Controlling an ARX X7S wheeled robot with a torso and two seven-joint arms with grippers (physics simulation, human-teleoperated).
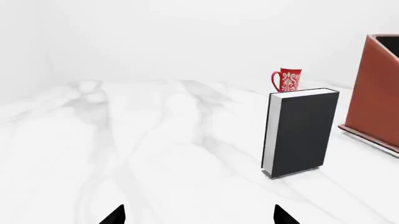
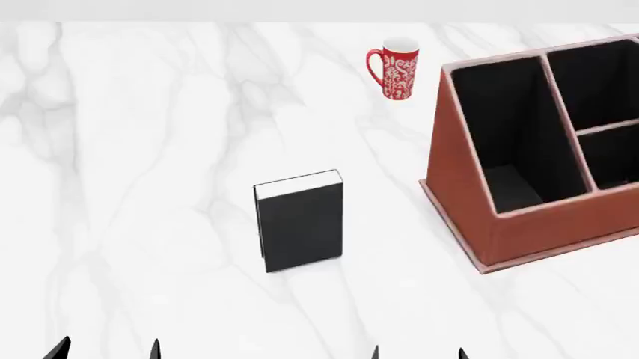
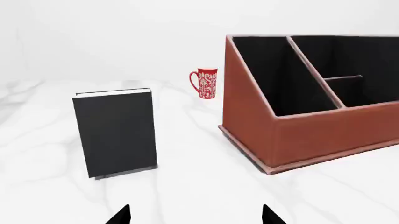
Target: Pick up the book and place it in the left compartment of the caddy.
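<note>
Standing upright mid-tabletop, the book (image 2: 298, 221) lies ahead, between both wide-open grippers, left gripper (image 2: 108, 350) and right gripper (image 2: 418, 353); the right looks slightly nearer.

The book (image 2: 299, 221) stands upright on the table (image 2: 150, 187), left of the caddy (image 2: 469, 202) and apart from it. The mug (image 2: 396, 68) stands farther back, behind the book and just left of the caddy's far end. The left compartment (image 2: 514, 142) runs along the caddy's side nearest the book.
</note>
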